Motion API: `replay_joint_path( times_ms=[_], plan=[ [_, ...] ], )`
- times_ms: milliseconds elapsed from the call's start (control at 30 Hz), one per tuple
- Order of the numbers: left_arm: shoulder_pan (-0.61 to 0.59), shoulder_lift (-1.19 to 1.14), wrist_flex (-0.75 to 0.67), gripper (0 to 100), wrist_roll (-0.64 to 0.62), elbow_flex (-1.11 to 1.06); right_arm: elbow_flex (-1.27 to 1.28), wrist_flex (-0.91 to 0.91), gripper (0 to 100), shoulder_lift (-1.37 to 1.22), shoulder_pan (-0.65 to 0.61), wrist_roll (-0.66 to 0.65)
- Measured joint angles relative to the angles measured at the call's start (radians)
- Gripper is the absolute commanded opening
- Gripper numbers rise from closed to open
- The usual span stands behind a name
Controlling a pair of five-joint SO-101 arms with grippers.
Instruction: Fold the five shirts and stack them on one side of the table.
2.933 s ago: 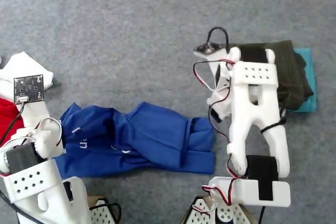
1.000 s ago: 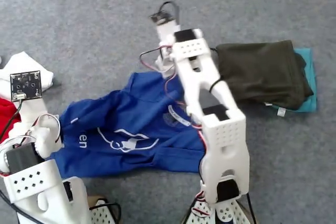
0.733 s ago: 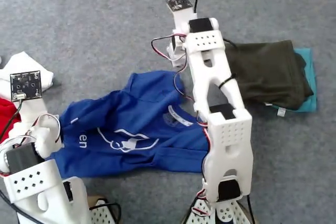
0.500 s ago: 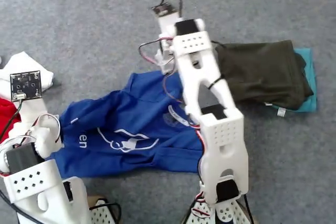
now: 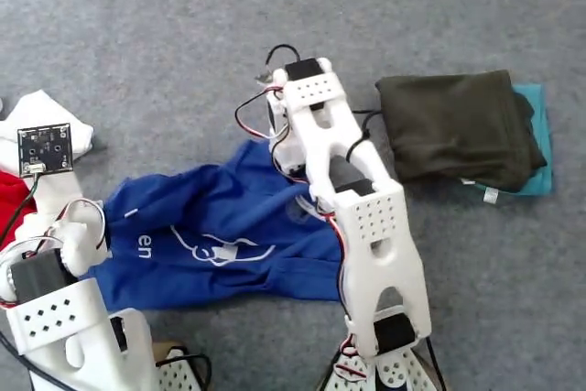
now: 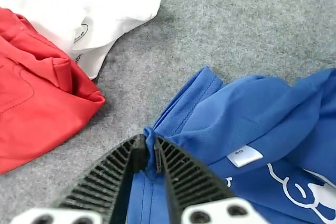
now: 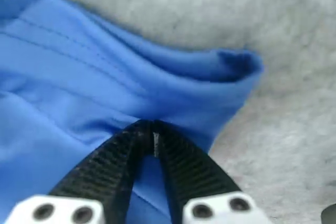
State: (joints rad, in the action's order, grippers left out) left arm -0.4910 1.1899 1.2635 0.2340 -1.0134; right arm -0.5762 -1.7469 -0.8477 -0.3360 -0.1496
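Seen from above, the blue shirt [image 5: 211,235] lies spread over the near middle of the table [image 5: 165,61]. A dark green shirt [image 5: 453,125] sits folded on a teal shirt [image 5: 538,107] by the right edge. A white shirt [image 5: 41,116] and a red shirt [image 5: 14,203] lie at the left edge.

In the left wrist view, the left gripper [image 6: 148,148] has its fingers pinched together on the blue shirt's edge.

In the right wrist view, the right gripper [image 7: 152,139] is clamped on a fold of the blue shirt.

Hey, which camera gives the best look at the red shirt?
The left wrist view. There the red shirt lies crumpled on the table against the white shirt, much of it in frame. The high view catches just a sliver at the picture's left edge. The right wrist view looks at the blue shirt.
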Motion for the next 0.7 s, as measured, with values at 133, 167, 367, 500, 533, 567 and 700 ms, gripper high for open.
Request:
replay_joint_path(
  times_ms=[133,167,367,500,533,567,700],
  plan=[
    [0.0,0.0,0.0,3,0.0,0.0,0.127,-0.003,2.5,0.112,-0.057,-0.032],
    [0.0,0.0,0.0,3,0.0,0.0,0.153,-0.003,2.5,0.14,-0.066,-0.04],
    [0.0,0.0,0.0,3,0.0,0.0,0.141,0.037,2.6,0.265,-0.005,-0.054],
    [0.0,0.0,0.0,3,0.0,0.0,0.028,0.038,4.0,0.284,0.086,-0.054],
    [0.0,0.0,0.0,3,0.0,0.0,0.003,0.038,6.0,0.284,0.103,-0.054],
    [0.0,0.0,0.0,3,0.0,0.0,-0.014,0.037,9.2,0.284,0.115,-0.054],
    [0.0,0.0,0.0,3,0.0,0.0,-0.037,0.035,22.1,0.239,0.126,-0.04]
  ],
)
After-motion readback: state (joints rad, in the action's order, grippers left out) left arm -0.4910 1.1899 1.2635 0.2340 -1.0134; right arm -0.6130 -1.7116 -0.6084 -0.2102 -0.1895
